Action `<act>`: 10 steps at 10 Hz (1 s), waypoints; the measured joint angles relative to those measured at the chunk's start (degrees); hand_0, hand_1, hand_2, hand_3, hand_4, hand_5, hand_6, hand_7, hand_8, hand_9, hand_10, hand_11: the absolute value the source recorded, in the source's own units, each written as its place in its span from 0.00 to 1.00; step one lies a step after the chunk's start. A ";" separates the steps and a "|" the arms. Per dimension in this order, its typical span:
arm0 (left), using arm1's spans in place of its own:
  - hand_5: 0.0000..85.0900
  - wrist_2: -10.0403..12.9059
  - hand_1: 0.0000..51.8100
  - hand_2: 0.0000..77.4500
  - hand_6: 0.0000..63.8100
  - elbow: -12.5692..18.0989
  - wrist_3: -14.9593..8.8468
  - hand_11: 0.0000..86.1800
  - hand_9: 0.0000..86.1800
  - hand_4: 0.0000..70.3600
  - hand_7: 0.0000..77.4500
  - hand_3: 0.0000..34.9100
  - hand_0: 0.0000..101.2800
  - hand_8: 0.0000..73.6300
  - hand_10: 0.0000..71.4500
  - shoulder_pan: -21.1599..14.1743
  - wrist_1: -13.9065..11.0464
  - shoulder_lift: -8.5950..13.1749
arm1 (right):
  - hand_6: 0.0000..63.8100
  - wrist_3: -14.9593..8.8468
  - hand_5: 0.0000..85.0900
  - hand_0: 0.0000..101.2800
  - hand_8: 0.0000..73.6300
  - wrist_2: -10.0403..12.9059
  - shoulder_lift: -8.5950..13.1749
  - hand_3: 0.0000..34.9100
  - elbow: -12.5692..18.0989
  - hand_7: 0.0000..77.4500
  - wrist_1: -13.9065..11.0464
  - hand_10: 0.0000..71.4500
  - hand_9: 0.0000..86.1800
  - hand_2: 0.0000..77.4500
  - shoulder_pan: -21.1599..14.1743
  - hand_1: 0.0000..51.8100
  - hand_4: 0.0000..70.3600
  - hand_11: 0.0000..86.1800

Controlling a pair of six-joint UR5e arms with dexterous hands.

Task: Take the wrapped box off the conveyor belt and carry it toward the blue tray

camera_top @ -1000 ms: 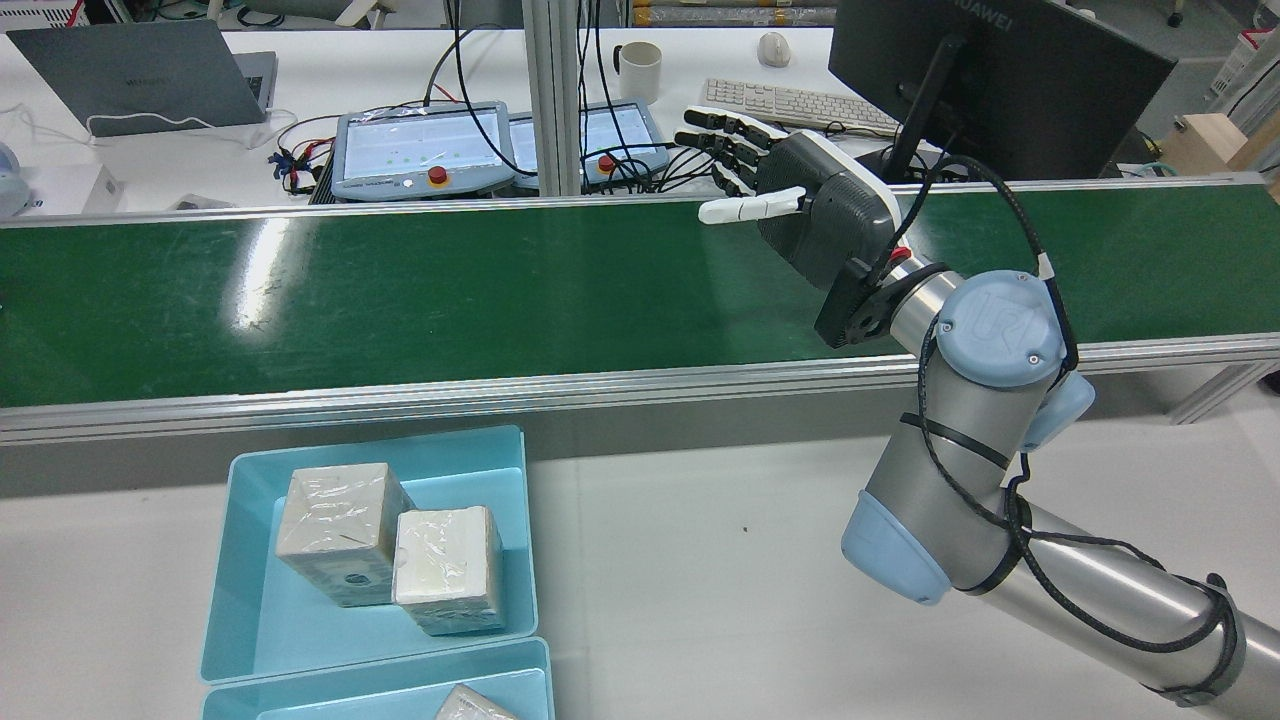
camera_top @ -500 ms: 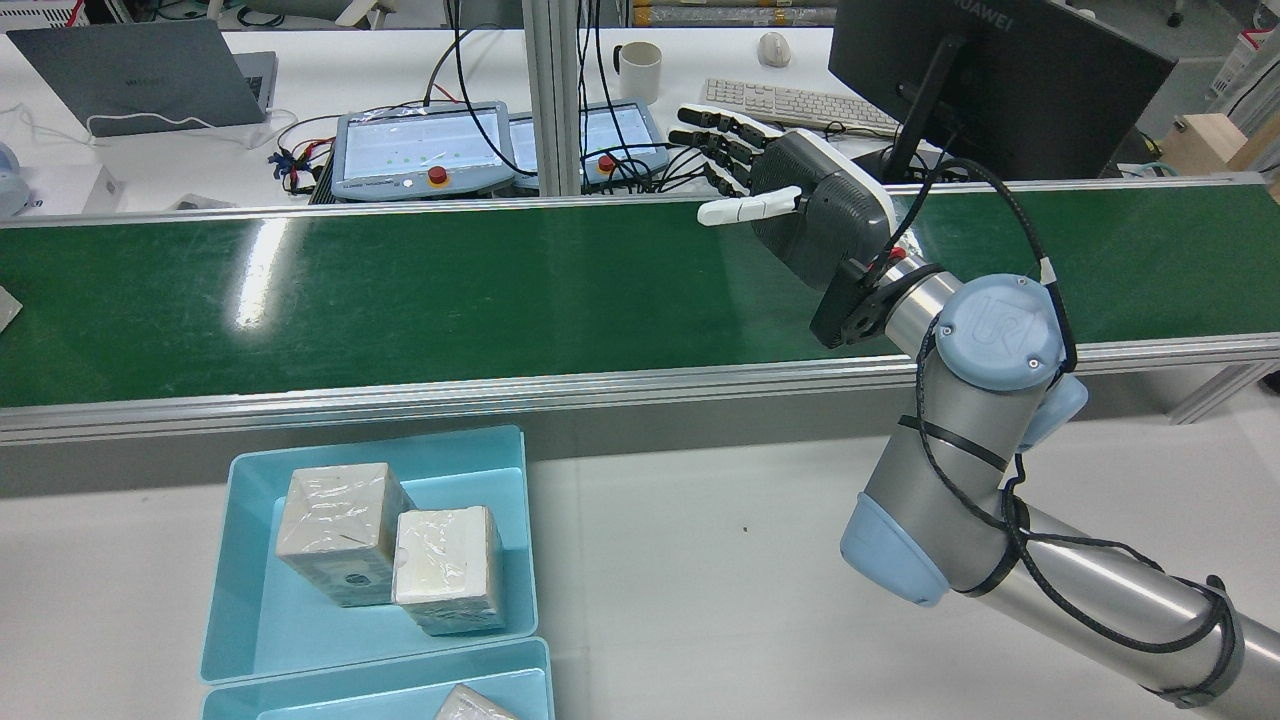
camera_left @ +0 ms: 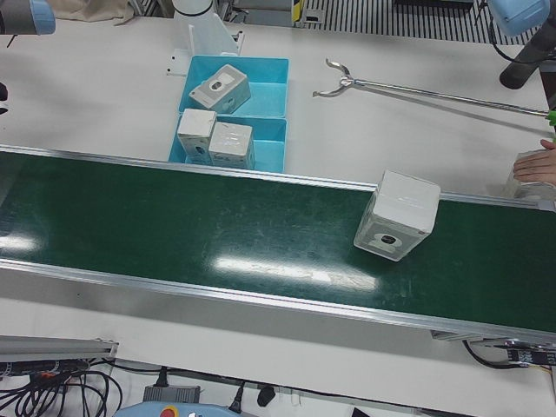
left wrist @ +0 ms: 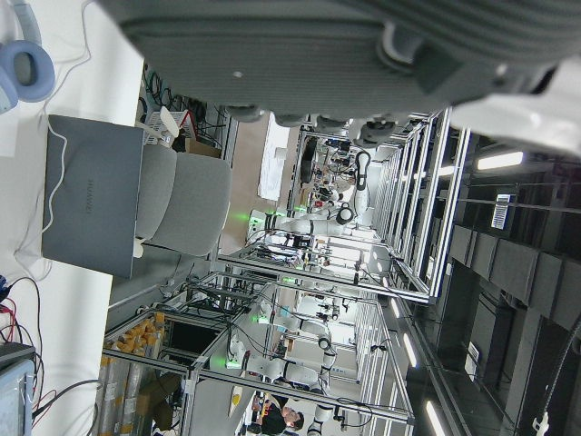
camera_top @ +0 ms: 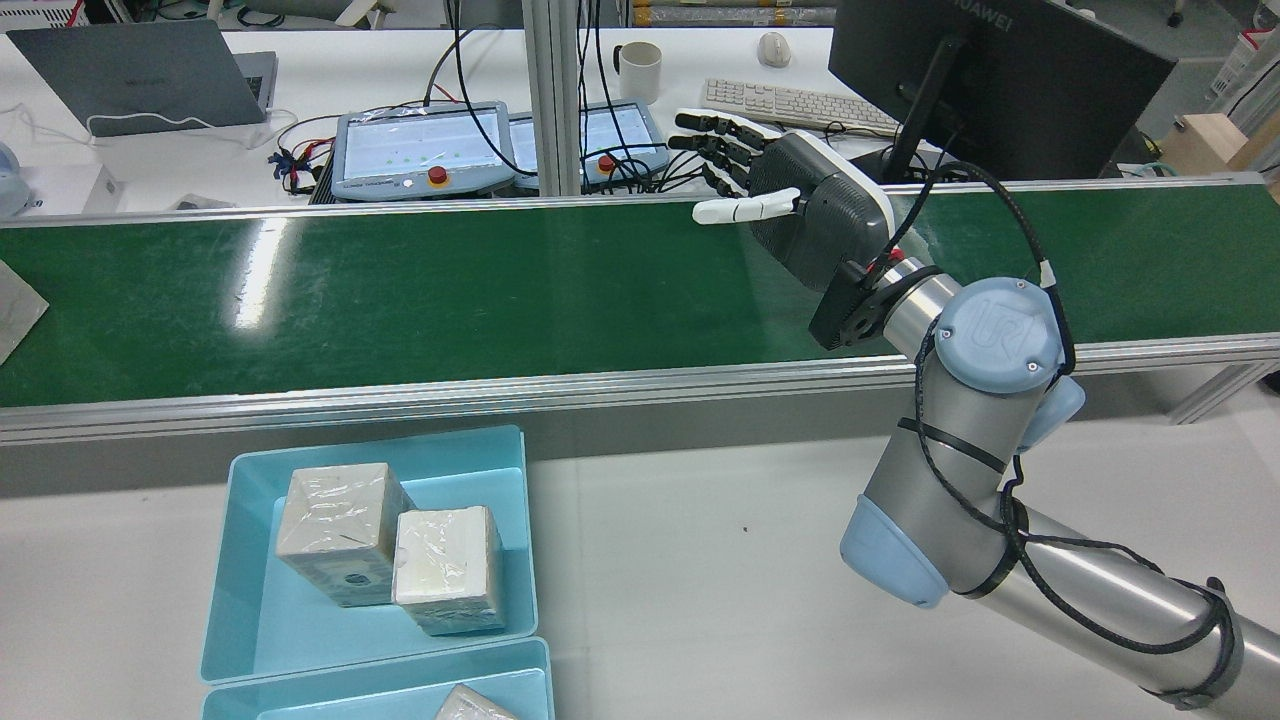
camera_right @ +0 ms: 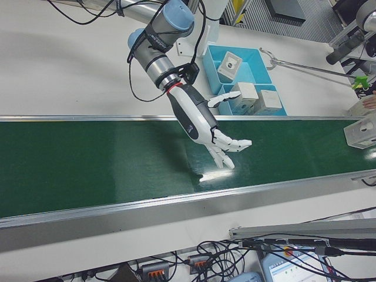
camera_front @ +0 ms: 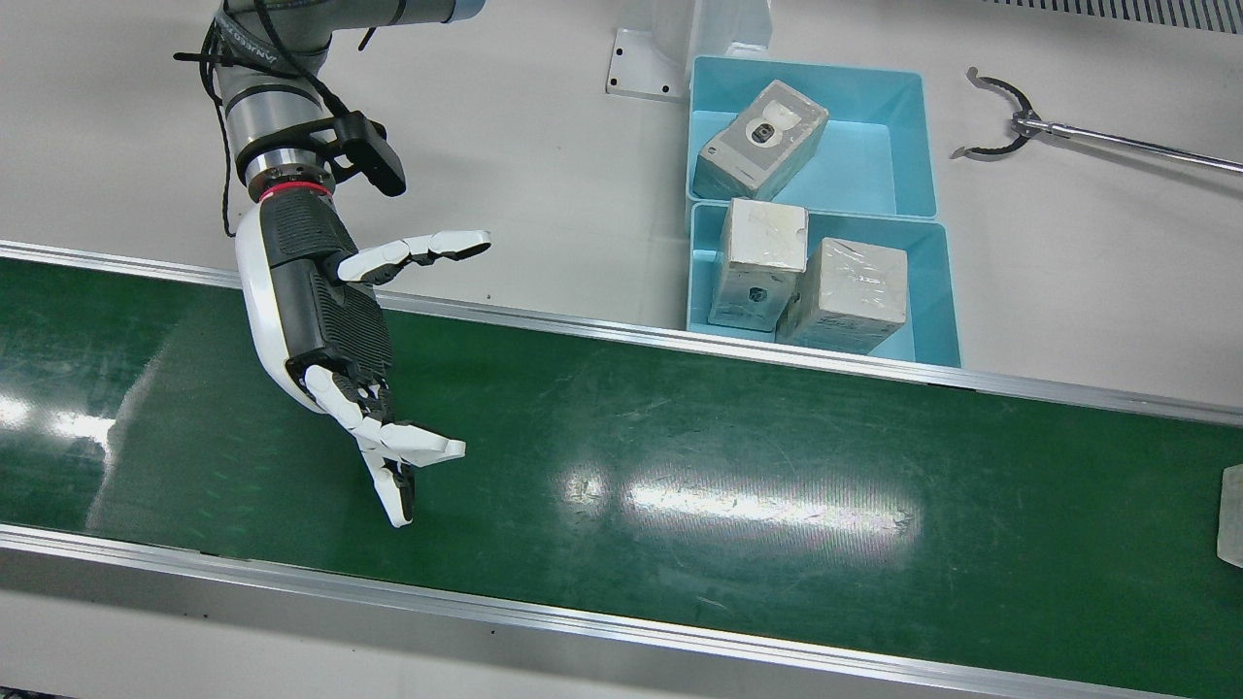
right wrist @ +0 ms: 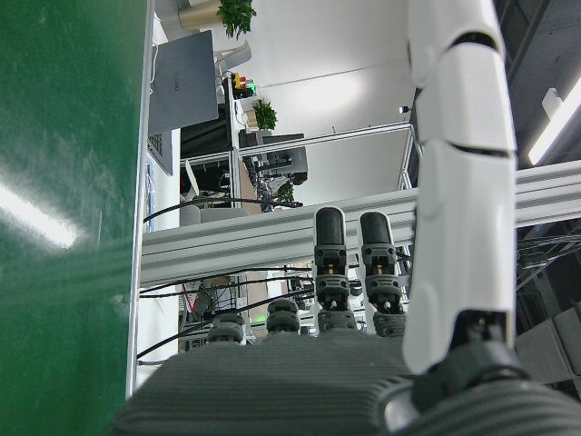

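Timing is the risk: right hand (camera_front: pixel 330 330) hovers spread and empty over the conveyor belt (camera_front: pixel 621 447), while the wrapped box (camera_left: pixel 398 215) rides far off at its three o'clock; closing late would knock it askew.

An open laptop (camera_top: pixel 150 75) is lying on the far table (camera_top: pixel 330 70), with a white mug (camera_top: pixel 638 70), a keyboard (camera_top: pixel 800 105) and a mouse (camera_top: pixel 773 48) sitting further along. Two teach pendants (camera_top: pixel 425 150) are leaning beside a dark monitor (camera_top: pixel 990 80). A metal reacher (camera_front: pixel 1068 131) is resting near the trays
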 joint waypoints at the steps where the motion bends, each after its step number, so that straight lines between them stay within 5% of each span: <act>1: 0.01 0.00 0.00 0.01 0.00 0.00 0.00 0.00 0.00 0.00 0.01 0.00 0.00 0.01 0.00 0.00 0.00 0.00 | 0.15 0.06 0.24 0.49 0.03 -0.01 0.01 0.19 0.06 0.35 0.03 0.02 0.08 0.15 -0.10 0.28 0.29 0.05; 10: 0.01 0.00 0.00 0.01 0.00 0.00 0.00 0.00 0.00 0.00 0.01 0.00 0.00 0.01 0.00 0.00 0.00 0.00 | 0.15 0.27 0.24 0.48 0.02 0.00 -0.07 0.18 0.35 0.35 0.08 0.01 0.08 0.10 -0.27 0.26 0.26 0.03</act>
